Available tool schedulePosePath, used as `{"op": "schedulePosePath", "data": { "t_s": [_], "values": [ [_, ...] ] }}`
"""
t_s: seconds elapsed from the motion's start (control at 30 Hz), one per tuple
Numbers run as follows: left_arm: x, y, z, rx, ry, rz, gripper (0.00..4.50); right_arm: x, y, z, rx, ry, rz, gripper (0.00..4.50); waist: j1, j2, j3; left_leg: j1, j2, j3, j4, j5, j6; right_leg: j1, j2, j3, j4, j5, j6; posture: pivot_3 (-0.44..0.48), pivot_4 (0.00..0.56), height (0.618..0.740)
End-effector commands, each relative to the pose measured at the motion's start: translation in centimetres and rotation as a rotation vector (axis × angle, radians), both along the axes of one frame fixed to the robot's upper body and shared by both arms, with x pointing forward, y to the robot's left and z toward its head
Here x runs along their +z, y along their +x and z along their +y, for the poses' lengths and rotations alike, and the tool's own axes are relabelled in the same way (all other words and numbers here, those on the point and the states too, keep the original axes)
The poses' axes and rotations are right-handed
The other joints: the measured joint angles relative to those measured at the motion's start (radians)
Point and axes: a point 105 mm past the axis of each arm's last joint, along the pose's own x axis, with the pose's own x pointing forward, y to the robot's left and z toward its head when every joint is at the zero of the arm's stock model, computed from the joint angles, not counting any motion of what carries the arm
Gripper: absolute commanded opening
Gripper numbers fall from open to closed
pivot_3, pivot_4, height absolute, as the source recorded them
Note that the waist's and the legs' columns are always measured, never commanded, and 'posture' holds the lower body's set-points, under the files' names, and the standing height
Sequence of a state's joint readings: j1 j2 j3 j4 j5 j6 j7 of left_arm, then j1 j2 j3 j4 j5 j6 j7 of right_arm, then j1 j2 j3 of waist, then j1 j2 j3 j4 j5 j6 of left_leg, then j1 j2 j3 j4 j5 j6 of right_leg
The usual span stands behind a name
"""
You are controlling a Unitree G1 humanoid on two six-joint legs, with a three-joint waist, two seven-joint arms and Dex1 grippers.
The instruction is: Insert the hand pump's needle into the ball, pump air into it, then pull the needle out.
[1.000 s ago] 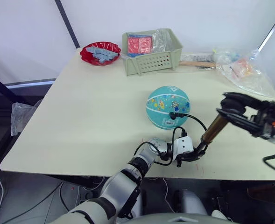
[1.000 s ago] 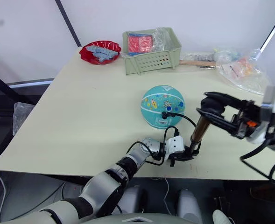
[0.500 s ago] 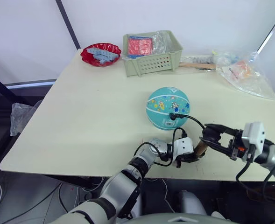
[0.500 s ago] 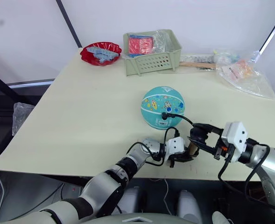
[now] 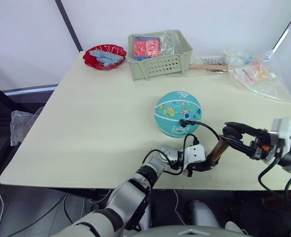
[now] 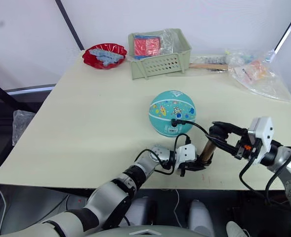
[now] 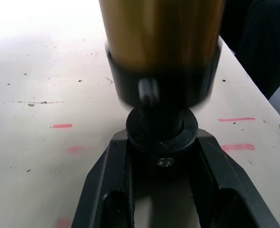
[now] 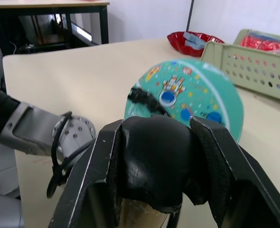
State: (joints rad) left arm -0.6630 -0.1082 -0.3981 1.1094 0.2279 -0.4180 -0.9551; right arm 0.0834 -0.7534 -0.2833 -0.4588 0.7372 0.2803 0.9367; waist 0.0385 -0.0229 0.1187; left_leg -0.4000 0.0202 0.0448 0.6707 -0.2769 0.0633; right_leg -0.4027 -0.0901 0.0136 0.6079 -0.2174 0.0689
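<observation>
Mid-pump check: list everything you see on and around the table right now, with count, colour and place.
ball: one, teal with white seams and cartoon prints, mid-table, nearer the near edge.
hand pump: one, gold-bronze barrel with black ends, standing tilted at the near edge, right of the ball.
hose: one, thin black, looping from the pump's base to a black fitting on the ball's near side.
basket: one, pale green, far edge, holding a red packet.
bowl: one, red, far left, holding bluish pieces.
plastic bags: clear, far right corner.
table: one, cream.
left gripper: black fingers clamping the pump's base.
right gripper: black fingers closed on the pump's black top handle.
</observation>
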Motion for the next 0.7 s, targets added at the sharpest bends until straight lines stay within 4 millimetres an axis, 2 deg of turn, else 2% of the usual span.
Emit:
{"op": "schedulePosePath", "data": {
  "t_s": [0.03,0.13,0.27,0.37,0.43,0.57,0.7],
  "values": [
    [-4.0,-1.7,2.2,0.017,0.146,0.124,1.03,6.5,-0.9,0.2,0.062,0.045,-0.186,1.65,-0.001,0.000,0.003,-0.001,0.000,0.004,0.000,0.000,0.001,-0.002,0.000,0.004,0.000,0.001,0.002,0.000,0.150,0.738],
    [-4.0,-1.7,2.2,0.017,0.146,0.126,1.03,9.5,-1.3,-0.2,0.065,0.056,-0.246,1.65,0.000,-0.003,0.006,-0.002,-0.002,0.013,0.002,-0.003,0.005,-0.007,-0.006,0.009,0.000,0.006,0.009,0.000,0.150,0.738],
    [-4.1,-1.7,2.2,0.016,0.148,0.126,1.03,12.4,-1.7,-0.5,0.060,0.052,-0.302,1.65,-0.001,-0.007,0.008,0.000,-0.003,0.025,0.003,-0.006,0.010,-0.010,-0.015,0.008,-0.001,0.009,0.014,0.000,0.150,0.738],
    [-4.1,-1.7,2.3,0.016,0.149,0.126,1.03,13.5,-2.0,-0.6,0.059,0.050,-0.319,1.65,-0.001,-0.009,0.009,0.000,-0.003,0.033,0.004,-0.008,0.013,-0.013,-0.020,0.008,-0.003,0.013,0.018,0.000,0.150,0.738],
    [-4.1,-1.8,2.2,0.014,0.150,0.125,1.03,13.3,-2.1,-0.4,0.064,0.046,-0.301,1.65,0.000,-0.009,0.010,-0.001,-0.002,0.037,0.005,-0.008,0.013,-0.015,-0.023,0.007,-0.003,0.015,0.018,0.000,0.150,0.738],
    [-4.1,-1.9,2.1,0.011,0.148,0.126,1.03,10.7,-2.0,0.0,0.071,0.011,-0.217,1.65,-0.001,-0.009,0.009,-0.001,-0.003,0.044,0.005,-0.010,0.016,-0.017,-0.030,0.003,-0.004,0.018,0.021,0.000,0.150,0.738],
    [-4.1,-1.9,2.1,0.010,0.147,0.126,1.03,5.2,-1.5,-0.2,0.038,-0.070,-0.061,1.65,-0.002,-0.011,0.007,0.000,-0.002,0.039,0.009,-0.012,0.017,-0.011,-0.030,-0.005,-0.007,0.018,0.021,0.000,0.150,0.738]
  ]
}}
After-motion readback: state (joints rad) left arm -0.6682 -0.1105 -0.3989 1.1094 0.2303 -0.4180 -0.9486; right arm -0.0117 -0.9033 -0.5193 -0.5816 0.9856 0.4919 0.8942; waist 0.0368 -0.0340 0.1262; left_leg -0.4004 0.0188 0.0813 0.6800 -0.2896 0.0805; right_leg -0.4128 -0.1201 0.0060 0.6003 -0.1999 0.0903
